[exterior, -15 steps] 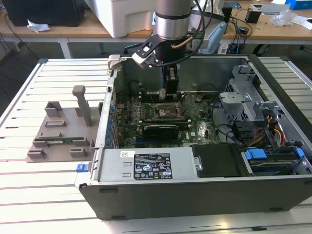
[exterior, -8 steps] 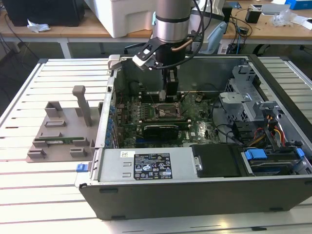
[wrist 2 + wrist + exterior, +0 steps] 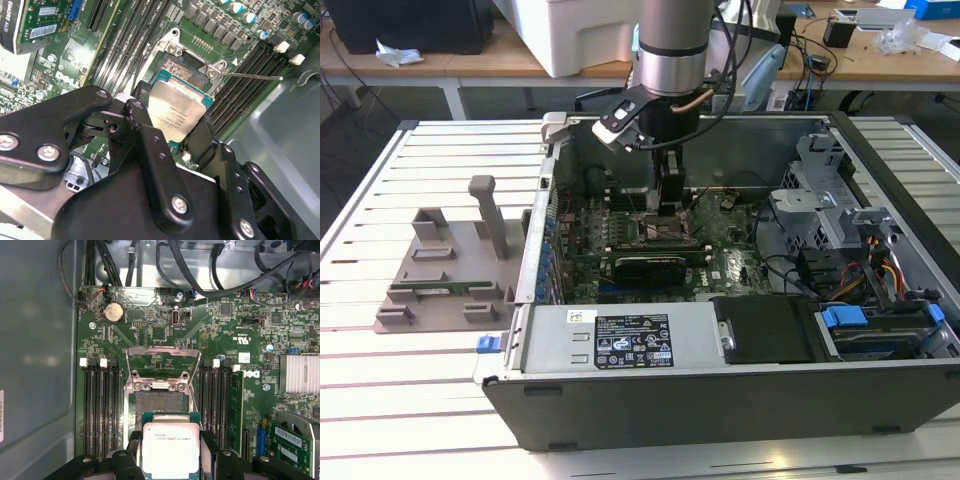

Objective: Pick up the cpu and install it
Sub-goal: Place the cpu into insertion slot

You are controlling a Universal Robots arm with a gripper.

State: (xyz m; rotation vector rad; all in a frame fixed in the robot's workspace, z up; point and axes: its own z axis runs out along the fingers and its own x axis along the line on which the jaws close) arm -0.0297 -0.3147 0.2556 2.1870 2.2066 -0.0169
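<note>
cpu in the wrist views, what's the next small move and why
Probably a slow, straight descent with the grip kept. The gripper is shut on the cpu, which hangs over the bare socket. The load frame stands raised, so nothing seems to block it. Part of the socket shows past the chip, and whether it is squared up cannot be told.

I see the cpu [image 3: 171,447], a small square chip with a shiny grey top and a thin green rim. My claw [image 3: 170,456] grips its two sides, just above the open socket [image 3: 160,405].
</note>
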